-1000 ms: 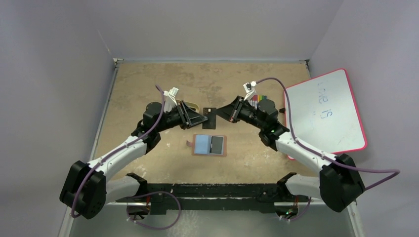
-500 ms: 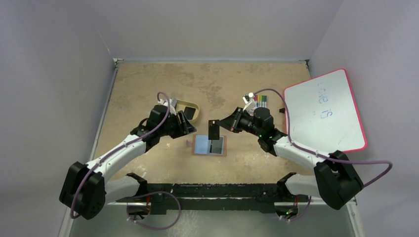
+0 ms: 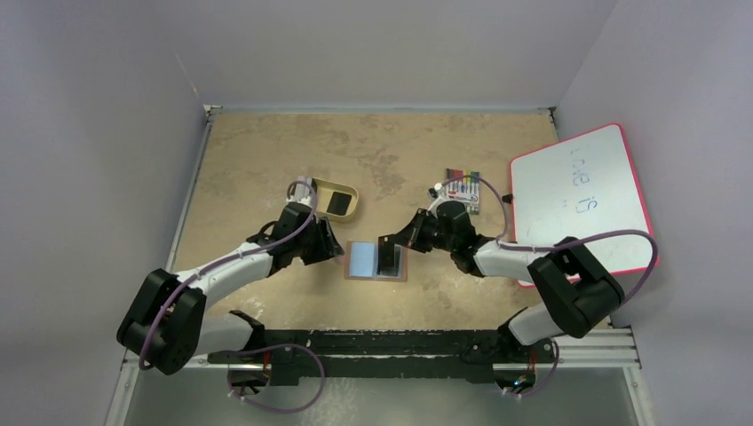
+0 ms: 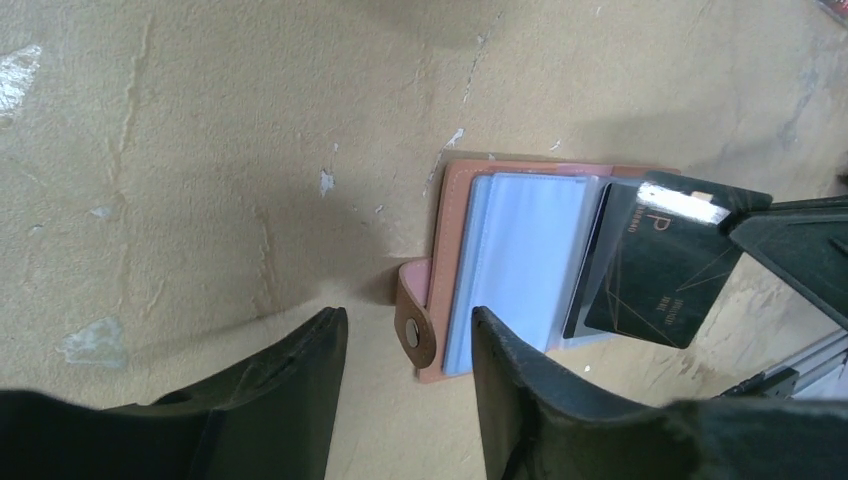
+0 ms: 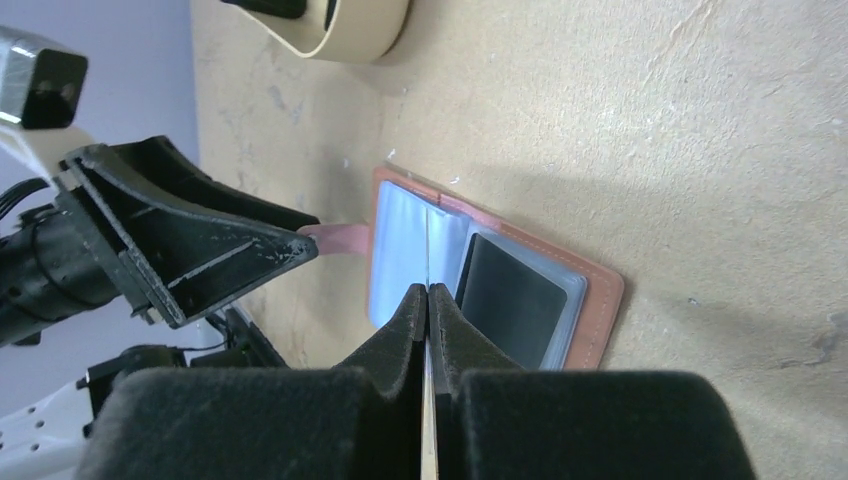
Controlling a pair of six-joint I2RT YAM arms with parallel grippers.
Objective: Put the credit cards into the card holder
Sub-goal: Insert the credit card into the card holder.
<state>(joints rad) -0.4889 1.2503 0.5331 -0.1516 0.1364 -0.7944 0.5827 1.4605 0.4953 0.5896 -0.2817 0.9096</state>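
The bench [image 3: 266, 160] carries the open wallet [image 3: 377, 262] directly under the right tool [image 5: 428, 290] and just ahead of the left tool [image 4: 407, 320]. The wallet lies flat with its blue-grey pages up. Its long axis runs from one tool to the other, and its snap tab [image 4: 412, 330] points at the left tool.

The step in hand looks like insertion. The right tool is clenched on a dark card [image 4: 655, 265], held on edge and tilted, with its lower edge aimed down near the fold. Its long axis seems roughly up and down, though foreshortening leaves that unsure. A second card [image 5: 510, 300] sits pocketed on the page nearer the right tool, just beside its tips.

The left tool is released, jaws apart on either side of the tab, gripping nothing. Next, I judge, the card's lower edge must find a pocket mouth and slide in squarely, while the left tool pins the wallet against skidding.
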